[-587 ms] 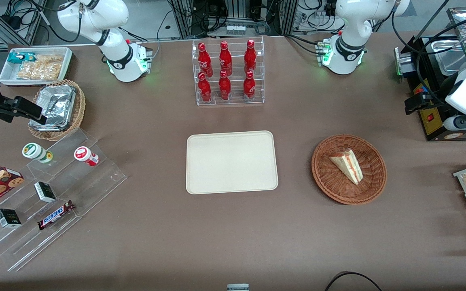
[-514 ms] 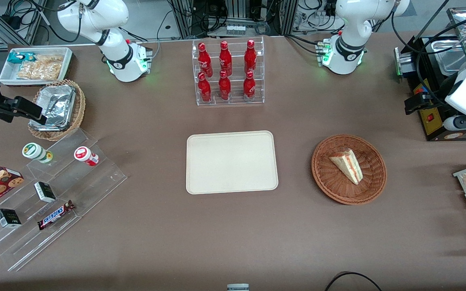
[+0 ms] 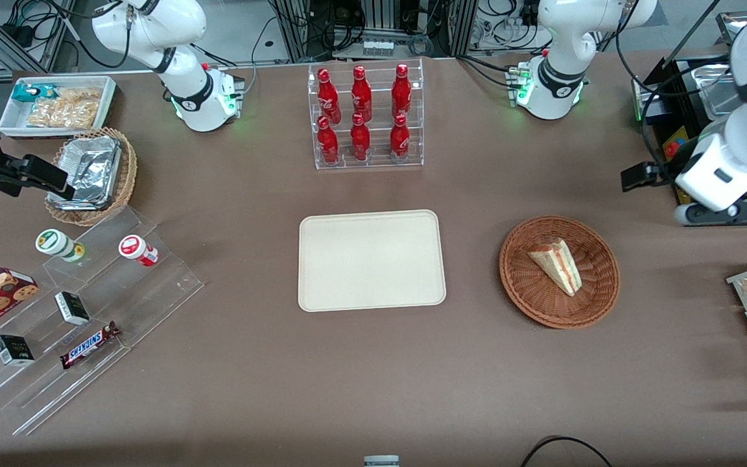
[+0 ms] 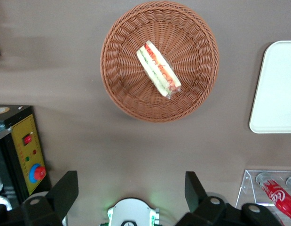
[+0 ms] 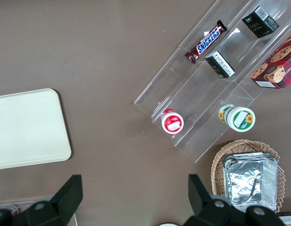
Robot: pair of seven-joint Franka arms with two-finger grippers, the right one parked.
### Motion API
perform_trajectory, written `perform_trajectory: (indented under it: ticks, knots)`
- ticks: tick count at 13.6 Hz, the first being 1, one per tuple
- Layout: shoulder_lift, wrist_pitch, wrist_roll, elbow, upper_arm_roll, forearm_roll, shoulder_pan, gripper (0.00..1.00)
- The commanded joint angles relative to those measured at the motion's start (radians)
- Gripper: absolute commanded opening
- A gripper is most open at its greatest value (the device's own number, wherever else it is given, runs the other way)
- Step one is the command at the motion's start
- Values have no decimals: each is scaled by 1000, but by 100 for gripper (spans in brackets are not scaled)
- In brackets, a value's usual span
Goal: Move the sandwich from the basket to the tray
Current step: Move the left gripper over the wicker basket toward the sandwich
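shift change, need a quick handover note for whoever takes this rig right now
Gripper: open, holding nothing, high above the table, farther from the front camera than the basket, toward the working arm's end.
Sandwich: lying in the basket, untouched.
Tray: mid-table, beside the basket, nothing on it.
Done: nothing yet beyond the approach.
Left: descend to the sandwich, grasp it, carry it over and set it on the tray.
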Motion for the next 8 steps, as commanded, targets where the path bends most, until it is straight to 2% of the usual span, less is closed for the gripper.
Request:
perform_trajectory:
  ticks: [1, 8]
  knots:
    - [-7, 139, 1, -125, -2, -12, -6, 100]
    - [15, 587, -21, -447, -2, -13, -16, 100]
